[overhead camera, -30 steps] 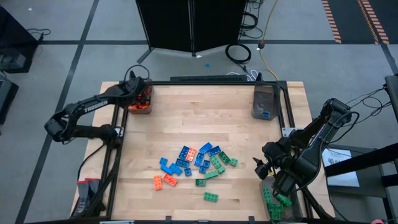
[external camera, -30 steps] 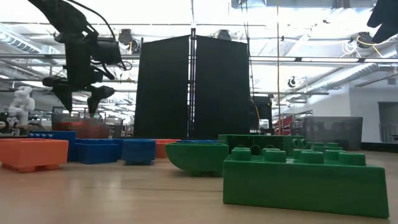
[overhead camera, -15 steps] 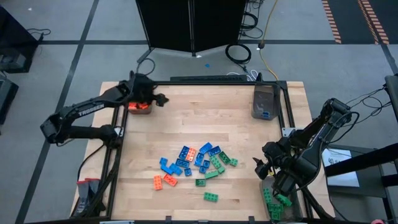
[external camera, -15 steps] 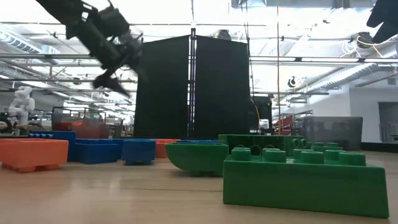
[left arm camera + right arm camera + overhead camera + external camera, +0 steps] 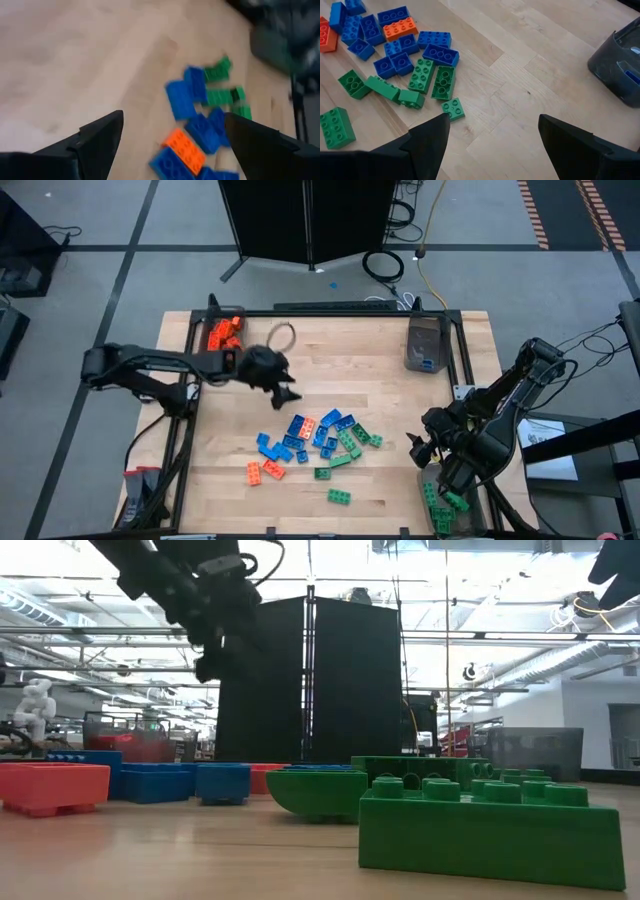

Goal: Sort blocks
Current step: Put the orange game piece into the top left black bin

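The blocks (image 5: 315, 435), orange, blue and green studded bricks, lie loose in a pile on the wooden table's middle; they also show in the left wrist view (image 5: 192, 125) and the right wrist view (image 5: 400, 55). My left gripper (image 5: 285, 392) hangs open above the table, just far-left of the pile, with nothing between its fingers (image 5: 172, 122). My right gripper (image 5: 425, 450) waits open at the table's right side, near the pile's right end, also empty (image 5: 492, 122). In the low view a big green block (image 5: 490, 825) fills the foreground.
A bin with orange blocks (image 5: 225, 332) stands at the far left corner. A grey bin holding blue ones (image 5: 425, 345) is at the far right, and one with green blocks (image 5: 440, 505) at the near right. Bare wood lies between the pile and the far edge.
My left gripper has swung from above the orange bin at the far left corner toward the table's middle and the pile. It has turned as it went and stayed open. My right arm has kept still.
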`<state>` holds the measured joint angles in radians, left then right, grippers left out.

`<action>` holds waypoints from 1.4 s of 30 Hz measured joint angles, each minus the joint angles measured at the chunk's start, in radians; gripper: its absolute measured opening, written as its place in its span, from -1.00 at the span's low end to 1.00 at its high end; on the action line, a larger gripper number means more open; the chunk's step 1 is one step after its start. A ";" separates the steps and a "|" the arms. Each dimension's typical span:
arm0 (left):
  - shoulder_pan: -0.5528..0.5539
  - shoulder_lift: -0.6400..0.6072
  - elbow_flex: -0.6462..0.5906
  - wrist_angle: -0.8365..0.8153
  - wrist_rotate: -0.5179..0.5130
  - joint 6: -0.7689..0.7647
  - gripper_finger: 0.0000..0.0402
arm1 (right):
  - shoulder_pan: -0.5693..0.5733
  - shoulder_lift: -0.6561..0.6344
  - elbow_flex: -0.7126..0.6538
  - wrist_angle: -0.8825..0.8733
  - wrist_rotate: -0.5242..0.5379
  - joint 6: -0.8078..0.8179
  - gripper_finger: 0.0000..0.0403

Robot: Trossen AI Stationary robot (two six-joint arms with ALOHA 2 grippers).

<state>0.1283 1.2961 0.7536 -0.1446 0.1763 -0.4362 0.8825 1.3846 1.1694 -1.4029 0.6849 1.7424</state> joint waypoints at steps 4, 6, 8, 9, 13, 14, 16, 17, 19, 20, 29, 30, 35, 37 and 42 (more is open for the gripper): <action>-0.085 0.084 0.000 0.051 0.001 0.173 0.73 | 0.000 0.000 0.000 0.004 -0.001 0.000 0.49; -0.114 0.120 0.000 0.082 -0.001 0.220 0.73 | 0.000 0.000 0.000 0.014 -0.005 0.000 0.49; -0.137 0.156 0.000 0.108 -0.003 0.247 0.73 | 0.000 0.000 0.000 0.028 -0.005 0.000 0.49; -0.148 0.175 0.000 0.122 -0.010 0.261 0.73 | 0.000 0.000 0.000 0.037 -0.005 0.000 0.49; -0.178 0.243 0.000 0.194 -0.065 0.270 0.73 | 0.000 0.000 0.000 0.054 -0.006 0.000 0.49; -0.183 0.258 0.000 0.214 -0.074 0.277 0.73 | 0.000 0.000 0.000 0.056 -0.005 0.000 0.49; -0.197 0.293 0.000 0.270 -0.089 0.311 0.73 | 0.000 0.000 0.000 0.056 -0.006 0.000 0.49; -0.203 0.309 0.000 0.294 -0.100 0.325 0.73 | 0.000 0.000 0.000 0.056 -0.006 0.000 0.49; -0.211 0.340 0.007 0.299 -0.105 0.341 0.73 | 0.000 0.000 0.000 0.056 -0.006 0.000 0.49; -0.213 0.354 0.015 0.291 -0.105 0.344 0.73 | 0.000 0.000 0.000 0.057 -0.006 0.000 0.49; -0.216 0.391 0.034 0.161 -0.205 0.363 0.73 | 0.000 0.000 0.000 0.060 -0.006 -0.007 0.49; -0.216 0.390 0.036 0.142 -0.235 0.374 0.73 | 0.000 0.000 0.000 0.058 -0.005 -0.008 0.49; -0.195 0.387 0.039 0.068 -0.326 0.392 0.73 | 0.000 0.000 0.000 0.056 -0.005 -0.031 0.49; -0.193 0.388 0.041 0.070 -0.364 0.401 0.73 | 0.000 0.000 0.000 0.050 -0.003 -0.033 0.49; -0.127 0.390 0.054 0.041 -0.509 0.323 0.73 | 0.000 0.000 0.000 0.048 -0.003 -0.028 0.49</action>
<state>0.0016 1.6857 0.8072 -0.1038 -0.3324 -0.1128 0.8825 1.3842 1.1694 -1.3548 0.6819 1.7140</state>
